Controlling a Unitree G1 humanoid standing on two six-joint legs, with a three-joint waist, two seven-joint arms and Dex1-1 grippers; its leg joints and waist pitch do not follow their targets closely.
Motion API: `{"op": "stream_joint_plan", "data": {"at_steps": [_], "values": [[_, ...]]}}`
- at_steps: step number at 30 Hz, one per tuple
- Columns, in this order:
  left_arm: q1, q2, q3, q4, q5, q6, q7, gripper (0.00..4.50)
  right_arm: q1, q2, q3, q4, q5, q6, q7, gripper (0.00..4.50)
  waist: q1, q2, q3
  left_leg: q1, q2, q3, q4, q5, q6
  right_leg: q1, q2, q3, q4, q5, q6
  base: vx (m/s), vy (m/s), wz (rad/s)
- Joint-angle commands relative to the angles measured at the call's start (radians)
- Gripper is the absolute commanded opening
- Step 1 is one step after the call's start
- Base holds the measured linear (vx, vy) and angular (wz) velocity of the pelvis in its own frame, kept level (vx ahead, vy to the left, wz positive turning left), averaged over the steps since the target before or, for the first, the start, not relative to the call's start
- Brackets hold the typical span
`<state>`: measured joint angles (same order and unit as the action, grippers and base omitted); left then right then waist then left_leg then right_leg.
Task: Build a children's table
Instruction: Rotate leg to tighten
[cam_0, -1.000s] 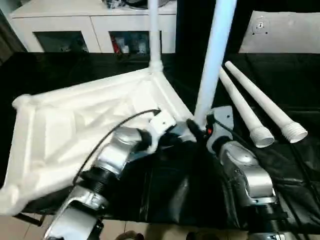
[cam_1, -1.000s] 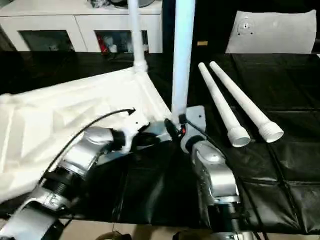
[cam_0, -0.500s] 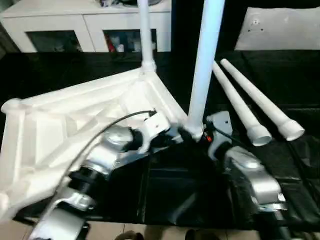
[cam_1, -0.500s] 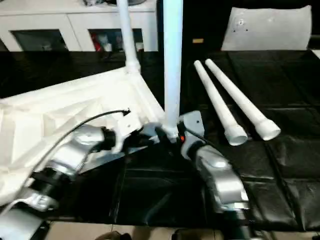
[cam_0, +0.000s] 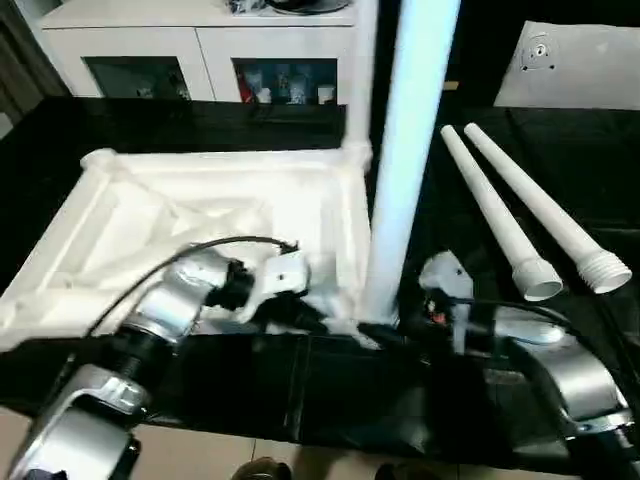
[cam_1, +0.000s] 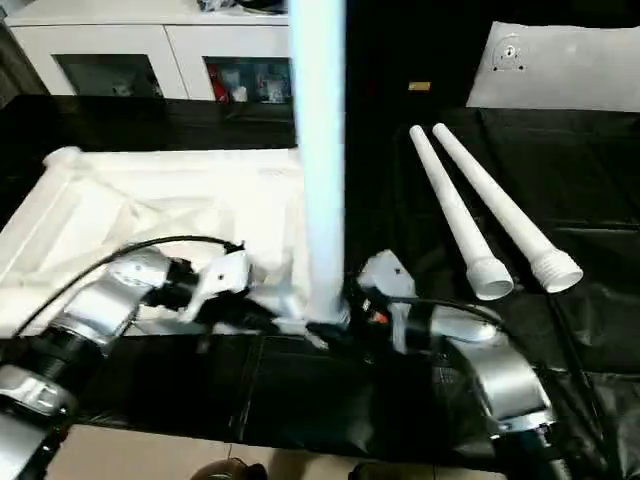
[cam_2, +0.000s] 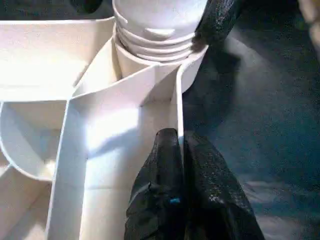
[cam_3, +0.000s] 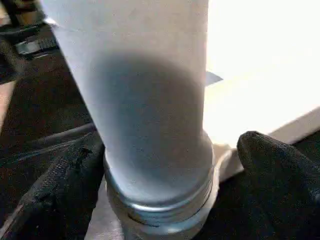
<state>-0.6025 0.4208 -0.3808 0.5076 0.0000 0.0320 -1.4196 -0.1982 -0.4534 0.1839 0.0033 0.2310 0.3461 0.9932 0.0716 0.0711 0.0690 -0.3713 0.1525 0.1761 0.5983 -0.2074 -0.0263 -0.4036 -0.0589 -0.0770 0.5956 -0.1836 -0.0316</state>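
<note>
the tabletop (cam_0: 220, 215) lay upside down on the black worktop (cam_0: 560, 180). its rim was pinched by the left claw (cam_2: 177, 150). the leg (cam_0: 400, 200) stood partly threaded in the near corner socket, flanked by the spread right claw (cam_3: 165, 165). regripping and further twisting seemed needed.

One tabletop (cam_0: 200, 215); four legs (cam_0: 405, 160); one cabinet (cam_0: 200, 50).

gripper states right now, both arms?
Left gripper: closed, pinching a thin rim wall of the white plastic ribbed tabletop.
Right gripper: open, fingers either side of the upright white tube leg, not clamping it.
</note>
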Motion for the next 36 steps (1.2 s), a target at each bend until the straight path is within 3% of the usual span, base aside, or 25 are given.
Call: {"op": "stream_joint_plan", "data": {"at_steps": [1, 6, 20, 26, 29, 30, 31, 32, 34, 35, 36], "values": [[-0.030, 0.000, -0.028, -0.011, -0.014, -0.028, -0.062, 0.00, -0.014, -0.004, 0.014, -0.010, 0.011, 0.000, 0.026, 4.27, 0.001, -0.008, -0.061, 0.008, 0.085, -0.031, -0.067, -0.119, 0.102, 0.059, -0.106, 0.062, -0.071, -0.185, -0.221, 0.000, 0.000, 0.00], [-0.040, -0.001, -0.032, 0.003, -0.017, -0.040, -0.083, 0.00, -0.015, -0.013, 0.022, -0.010, 0.028, 0.005, 0.052, 3.88, 0.016, -0.008, -0.062, 0.009, 0.086, -0.031, -0.066, -0.109, 0.098, 0.057, -0.105, 0.062, -0.068, -0.166, -0.224, 0.000, 0.000, 0.00], [-0.043, -0.001, -0.034, 0.019, -0.024, -0.053, -0.112, 0.00, -0.005, -0.013, 0.031, -0.021, 0.060, 0.009, 0.100, 2.79, 0.019, -0.010, -0.062, 0.008, 0.086, -0.032, -0.067, -0.114, 0.092, 0.058, -0.106, 0.062, -0.071, -0.190, -0.214, 0.000, 0.000, 0.00], [-0.041, -0.008, -0.026, 0.030, -0.019, -0.056, -0.086, 0.00, 0.011, -0.011, 0.045, -0.039, 0.066, 0.009, 0.098, 2.75, 0.019, -0.008, -0.063, 0.008, 0.086, -0.031, -0.066, -0.106, 0.098, 0.058, -0.105, 0.061, -0.070, -0.174, -0.217, 0.000, 0.000, 0.00], [-0.029, -0.046, 0.006, 0.027, -0.003, -0.010, 0.043, 0.00, 0.044, 0.041, 0.047, -0.059, 0.021, 0.008, -0.017, 2.74, 0.019, -0.008, -0.063, 0.009, 0.087, -0.032, -0.068, -0.115, 0.089, 0.057, -0.106, 0.062, -0.072, -0.189, -0.213, 0.000, 0.000, 0.00], [-0.027, -0.055, 0.013, 0.023, 0.002, 0.008, 0.076, 0.00, 0.048, 0.060, 0.046, -0.056, 0.001, 0.002, -0.060, 2.74, 0.016, -0.009, -0.060, 0.009, 0.088, -0.032, -0.071, -0.129, 0.075, 0.053, -0.105, 0.062, -0.074, -0.206, -0.211, 0.000, 0.000, 0.00], [-0.030, -0.081, 0.035, 0.023, 0.000, 0.041, 0.141, 0.00, 0.045, 0.102, 0.039, -0.044, -0.032, 0.004, -0.148, 2.74, 0.012, -0.010, -0.060, 0.008, 0.083, -0.034, -0.073, -0.147, 0.062, 0.058, -0.108, 0.060, -0.077, -0.244, -0.205, 0.000, 0.000, 0.00], [-0.033, -0.099, 0.050, 0.023, -0.003, 0.064, 0.185, 0.00, 0.042, 0.131, 0.033, -0.036, -0.054, 0.007, -0.208, 2.74, 0.006, -0.009, -0.055, 0.012, 0.081, -0.034, -0.074, -0.167, 0.045, 0.052, -0.106, 0.060, -0.084, -0.295, -0.193, 0.000, 0.000, 0.00], [-0.040, -0.135, 0.078, 0.017, -0.010, 0.115, 0.262, 0.00, 0.037, 0.185, 0.016, -0.027, -0.053, 0.033, -0.282, 2.74, 0.002, -0.011, -0.057, 0.009, 0.077, -0.036, -0.075, -0.158, 0.037, 0.058, -0.109, 0.060, -0.089, -0.337, -0.173, 0.000, 0.000, 0.00], [-0.052, -0.187, 0.110, -0.002, -0.008, 0.193, 0.376, 0.00, 0.030, 0.263, -0.006, -0.008, -0.052, 0.060, -0.383, 2.74, -0.002, -0.014, -0.059, 0.009, 0.078, -0.035, -0.075, -0.150, 0.035, 0.059, -0.107, 0.061, -0.087, -0.327, -0.171, 0.000, 0.000, 0.00], [-0.058, -0.218, 0.128, -0.009, -0.004, 0.234, 0.445, 0.00, 0.026, 0.306, -0.016, 0.004, -0.050, 0.071, -0.434, 2.73, -0.007, -0.010, -0.057, 0.010, 0.079, -0.037, -0.075, -0.155, 0.032, 0.053, -0.106, 0.060, -0.087, -0.325, -0.180, 0.000, 0.000, 0.00]]}}
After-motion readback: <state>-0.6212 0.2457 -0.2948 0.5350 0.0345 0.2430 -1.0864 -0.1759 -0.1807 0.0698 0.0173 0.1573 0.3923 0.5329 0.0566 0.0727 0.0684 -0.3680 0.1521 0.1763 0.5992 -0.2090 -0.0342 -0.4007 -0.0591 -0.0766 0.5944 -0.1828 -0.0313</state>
